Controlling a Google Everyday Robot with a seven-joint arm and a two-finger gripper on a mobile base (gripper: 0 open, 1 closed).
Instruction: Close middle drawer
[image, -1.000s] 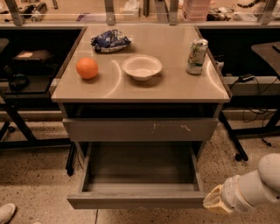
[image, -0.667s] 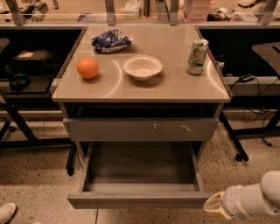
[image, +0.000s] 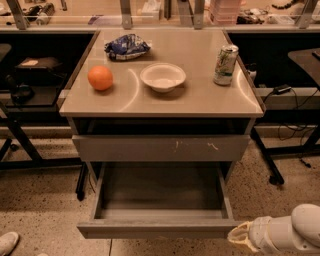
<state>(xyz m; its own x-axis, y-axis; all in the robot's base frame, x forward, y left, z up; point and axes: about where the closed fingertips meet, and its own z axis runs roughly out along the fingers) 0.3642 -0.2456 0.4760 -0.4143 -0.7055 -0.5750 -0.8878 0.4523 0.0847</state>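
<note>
The middle drawer (image: 155, 230) is pulled far out of the grey cabinet. Its plain front faces me and its grey box interior (image: 160, 192) holds nothing I can see. Above it sits the shut drawer front with white scratch marks (image: 160, 148). My gripper (image: 241, 235), yellowish at the tip on a white arm, is at the bottom right, right beside the right end of the open drawer's front. I cannot tell whether it touches the front.
On the cabinet top (image: 200, 97) lie an orange (image: 100, 78), a white bowl (image: 163, 76), a drink can (image: 225, 64) and a blue chip bag (image: 127, 47). Black desk frames and cables stand on both sides. A white shoe (image: 7, 242) is at the bottom left.
My arm has dropped lower in view, and the gripper has stayed close to the drawer's front right corner. The drawer has not moved.
</note>
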